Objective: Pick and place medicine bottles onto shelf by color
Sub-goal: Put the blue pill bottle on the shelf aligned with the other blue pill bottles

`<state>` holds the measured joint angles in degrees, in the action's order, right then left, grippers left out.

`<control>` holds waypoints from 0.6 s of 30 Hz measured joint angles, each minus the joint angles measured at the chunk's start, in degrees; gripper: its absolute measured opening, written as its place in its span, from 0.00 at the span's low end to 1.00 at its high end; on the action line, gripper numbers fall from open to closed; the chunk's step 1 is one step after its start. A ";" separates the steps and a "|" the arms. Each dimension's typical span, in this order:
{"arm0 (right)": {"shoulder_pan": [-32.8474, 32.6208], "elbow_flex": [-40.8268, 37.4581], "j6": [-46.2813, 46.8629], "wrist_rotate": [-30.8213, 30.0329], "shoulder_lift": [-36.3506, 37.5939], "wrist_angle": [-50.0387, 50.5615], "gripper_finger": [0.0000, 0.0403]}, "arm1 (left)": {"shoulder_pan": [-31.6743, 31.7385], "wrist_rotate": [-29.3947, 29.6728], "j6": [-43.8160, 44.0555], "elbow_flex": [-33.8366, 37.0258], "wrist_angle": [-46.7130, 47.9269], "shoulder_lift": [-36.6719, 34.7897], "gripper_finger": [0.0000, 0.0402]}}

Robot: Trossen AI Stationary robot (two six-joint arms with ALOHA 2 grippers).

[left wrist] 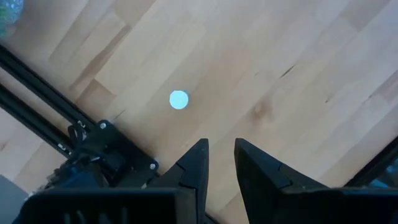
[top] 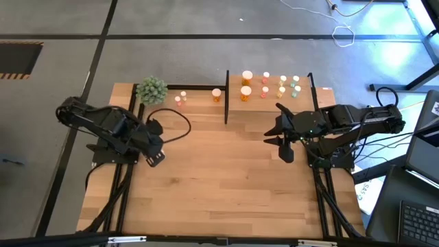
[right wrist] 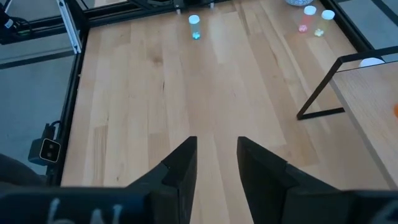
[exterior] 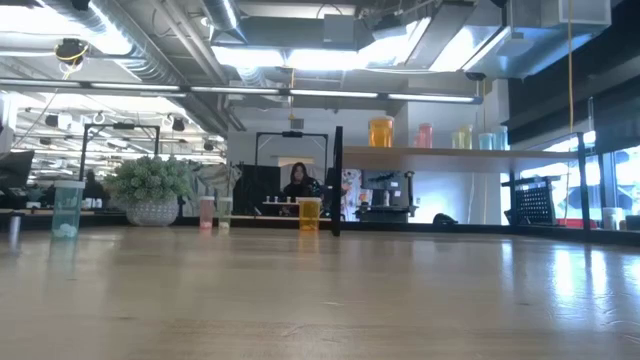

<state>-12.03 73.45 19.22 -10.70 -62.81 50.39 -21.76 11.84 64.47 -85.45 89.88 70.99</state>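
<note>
The shelf [top: 271,104] stands at the table's far edge. On it stand orange [top: 246,77], pink [top: 265,77], yellowish [top: 282,81] and green [top: 295,81] medicine bottles. Left of it, a pink bottle, a yellowish one and an orange one [top: 217,95] stand on the tabletop. A green bottle [exterior: 67,210] stands alone toward the left; the left wrist view shows its pale cap [left wrist: 179,99] from above, just beyond my left gripper [left wrist: 221,144]. That gripper points steeply down, open, with nothing between its fingers. My right gripper [right wrist: 217,142] hovers open over the table's right part [top: 280,145].
A green fuzzy plant ball [top: 151,89] in a pot sits at the far left corner. Black frame rails [left wrist: 37,93] run along the table's left side under my left arm. Bare wood lies between the arms. A person sits in the room beyond the table.
</note>
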 joint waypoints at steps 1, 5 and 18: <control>0.00 0.00 -0.02 0.00 0.00 0.02 0.29 | -0.02 -0.08 -0.01 0.00 -0.15 0.45 0.18; 0.00 0.00 0.00 0.00 0.00 0.02 0.29 | 0.00 -0.83 1.06 0.00 -0.32 1.18 0.18; 0.00 0.00 -0.15 -0.01 0.00 0.02 0.29 | 0.00 -0.65 0.98 0.00 -2.38 1.12 0.19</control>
<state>-12.03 73.45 19.07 -10.70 -62.81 50.41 -21.76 11.19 65.45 -85.45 87.50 72.12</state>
